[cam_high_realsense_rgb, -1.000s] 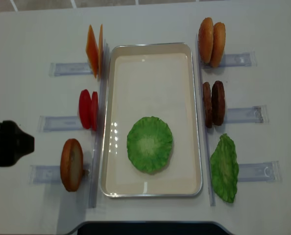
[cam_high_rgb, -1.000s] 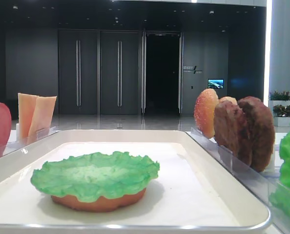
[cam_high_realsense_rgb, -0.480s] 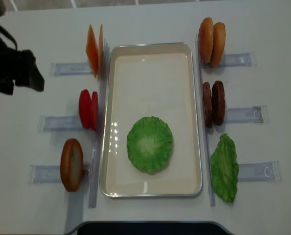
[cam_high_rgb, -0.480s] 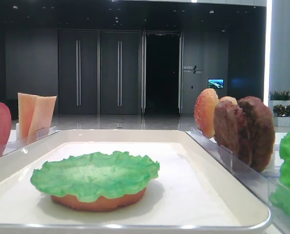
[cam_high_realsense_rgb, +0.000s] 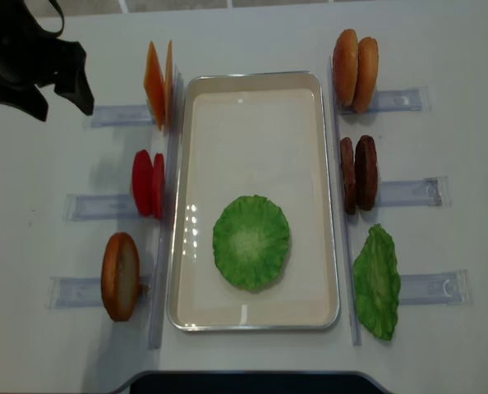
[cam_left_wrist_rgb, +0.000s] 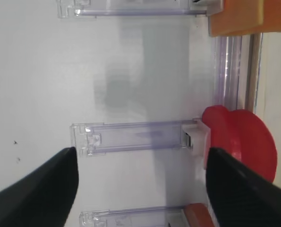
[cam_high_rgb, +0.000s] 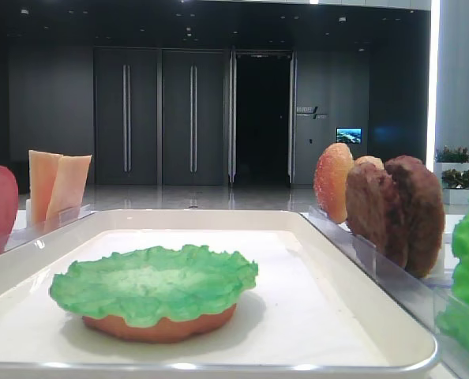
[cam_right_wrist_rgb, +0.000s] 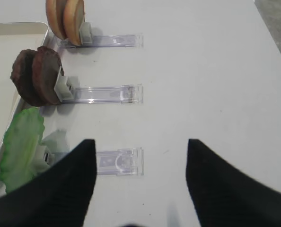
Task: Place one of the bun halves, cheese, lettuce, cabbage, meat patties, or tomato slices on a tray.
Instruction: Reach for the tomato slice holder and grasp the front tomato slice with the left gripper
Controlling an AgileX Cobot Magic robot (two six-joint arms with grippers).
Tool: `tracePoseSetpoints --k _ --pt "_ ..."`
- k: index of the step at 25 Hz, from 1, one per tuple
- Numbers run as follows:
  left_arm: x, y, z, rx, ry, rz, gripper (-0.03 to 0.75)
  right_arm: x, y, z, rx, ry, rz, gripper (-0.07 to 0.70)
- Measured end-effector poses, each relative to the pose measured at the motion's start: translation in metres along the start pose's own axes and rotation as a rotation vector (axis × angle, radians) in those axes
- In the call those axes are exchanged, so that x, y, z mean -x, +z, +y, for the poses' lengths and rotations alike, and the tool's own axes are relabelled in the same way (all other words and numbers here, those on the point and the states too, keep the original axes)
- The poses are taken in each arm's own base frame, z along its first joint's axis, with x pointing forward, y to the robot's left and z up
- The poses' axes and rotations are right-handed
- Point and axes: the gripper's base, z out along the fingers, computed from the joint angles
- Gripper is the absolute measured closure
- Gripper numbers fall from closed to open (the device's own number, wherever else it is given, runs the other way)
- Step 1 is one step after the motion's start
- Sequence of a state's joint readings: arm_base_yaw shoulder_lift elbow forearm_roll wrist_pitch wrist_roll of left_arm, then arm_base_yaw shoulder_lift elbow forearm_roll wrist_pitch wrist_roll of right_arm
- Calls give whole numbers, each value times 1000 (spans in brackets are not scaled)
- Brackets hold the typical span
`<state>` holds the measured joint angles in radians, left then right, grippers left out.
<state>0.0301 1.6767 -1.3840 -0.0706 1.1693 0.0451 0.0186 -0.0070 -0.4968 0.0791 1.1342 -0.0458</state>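
**Lettuce on a bun in the tray; both grippers empty**

Seen from overhead, the white tray (cam_high_realsense_rgb: 322,197) lies lengthwise at the middle of the table (cam_high_realsense_rgb: 252,37). In its near half sits one lettuce (cam_high_realsense_rgb: 250,241) leaf, and the low front view shows that leaf resting on a flat bun half (cam_high_rgb: 159,325). The far half of the tray is bare.

Clear plastic holders (cam_high_realsense_rgb: 92,207) flank the tray. On the left side, from near to far: a bun half (cam_high_realsense_rgb: 120,276) on edge at about 8 o'clock from the tray's middle, the tomato slices (cam_high_realsense_rgb: 148,183) at 9 o'clock, and the cheese (cam_high_realsense_rgb: 157,84) at 10 o'clock. On the right: a second lettuce leaf (cam_high_realsense_rgb: 377,281) at 4 o'clock, the meat patties (cam_high_realsense_rgb: 358,173) at 3 o'clock, and two more bun halves (cam_high_realsense_rgb: 355,70) at 2 o'clock.

The left gripper (cam_high_realsense_rgb: 59,103) hangs over the far-left corner, its fingers (cam_left_wrist_rgb: 46,182) spread wide with nothing between them. In its wrist view the tomato slices lie at 3 o'clock, just beyond the right finger's tip but not touching it. The right gripper (cam_right_wrist_rgb: 139,177) is likewise spread and empty, above the nearest right holder, with the lettuce leaf at its 9 o'clock.
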Motion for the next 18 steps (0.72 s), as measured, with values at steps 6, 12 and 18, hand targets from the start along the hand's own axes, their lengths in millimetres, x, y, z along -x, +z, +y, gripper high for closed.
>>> tracePoseSetpoints --k 6,12,18 --pt "0 4 0 -1 1 27 72 0 0 0 -1 0 0 204" --pt "-4 6 -27 35 91 63 72 0 0 0 -1 0 0 204" --pt "-9 7 -64 31 116 66 72 0 0 0 -1 0 0 206"
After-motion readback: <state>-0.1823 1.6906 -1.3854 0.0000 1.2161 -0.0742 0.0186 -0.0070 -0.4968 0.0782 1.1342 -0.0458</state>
